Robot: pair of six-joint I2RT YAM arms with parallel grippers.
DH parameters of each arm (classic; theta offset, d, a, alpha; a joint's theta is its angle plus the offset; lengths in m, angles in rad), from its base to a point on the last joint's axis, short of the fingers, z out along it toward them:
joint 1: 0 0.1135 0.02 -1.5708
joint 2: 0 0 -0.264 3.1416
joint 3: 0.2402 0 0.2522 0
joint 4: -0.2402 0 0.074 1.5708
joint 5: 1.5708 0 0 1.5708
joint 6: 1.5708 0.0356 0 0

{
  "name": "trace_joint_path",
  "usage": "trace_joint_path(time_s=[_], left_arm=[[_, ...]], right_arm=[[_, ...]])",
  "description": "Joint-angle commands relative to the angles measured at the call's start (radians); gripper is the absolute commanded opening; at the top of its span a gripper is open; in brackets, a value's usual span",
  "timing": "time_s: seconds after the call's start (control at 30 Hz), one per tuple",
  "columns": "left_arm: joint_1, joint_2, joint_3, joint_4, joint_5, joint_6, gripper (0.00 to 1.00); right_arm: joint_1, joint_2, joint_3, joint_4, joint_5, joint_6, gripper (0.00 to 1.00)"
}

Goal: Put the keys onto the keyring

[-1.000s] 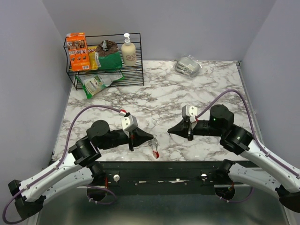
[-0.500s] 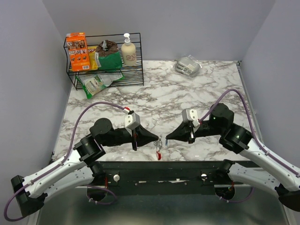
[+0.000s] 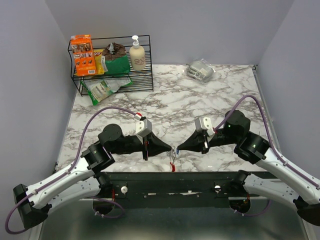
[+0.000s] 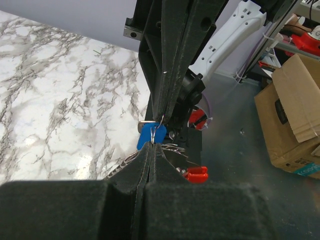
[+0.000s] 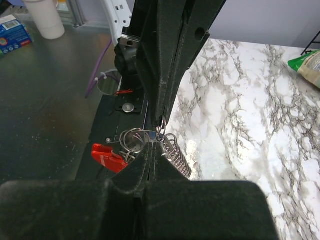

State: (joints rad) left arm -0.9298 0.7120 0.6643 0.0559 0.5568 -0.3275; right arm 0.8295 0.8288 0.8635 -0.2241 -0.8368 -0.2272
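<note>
Grippers of two robot arms meet almost tip to tip over the near edge of a grey-veined white marble table (image 3: 220, 95). The left gripper (image 3: 169, 148) has its black fingers pressed together on a small wire ring of the keyring (image 3: 172, 159), a short silver metal chain with rings. It dangles beneath the tips, and its curved red clip (image 4: 196, 174) hangs lowest. The right gripper (image 3: 180, 148) is likewise clamped tight, pinching a small silver key with a bright blue plastic head (image 4: 151, 136). The blue head hangs right against the rings. A black wire rack (image 3: 142, 75) holding packets and a pump bottle stands at the far left corner, well apart from both arms.
</note>
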Motion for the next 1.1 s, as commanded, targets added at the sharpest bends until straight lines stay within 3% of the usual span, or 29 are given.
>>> trace_joint_path(time_s=[0.0, 1.07], left_arm=[[-0.004, 0.010, 0.043, 0.059, 0.041, -0.025, 0.00], [-0.004, 0.056, 0.063, 0.047, 0.101, -0.051, 0.00]], right_arm=[[0.003, 0.007, 0.038, 0.029, -0.010, 0.015, 0.00], [0.003, 0.015, 0.032, 0.066, 0.036, 0.012, 0.00]])
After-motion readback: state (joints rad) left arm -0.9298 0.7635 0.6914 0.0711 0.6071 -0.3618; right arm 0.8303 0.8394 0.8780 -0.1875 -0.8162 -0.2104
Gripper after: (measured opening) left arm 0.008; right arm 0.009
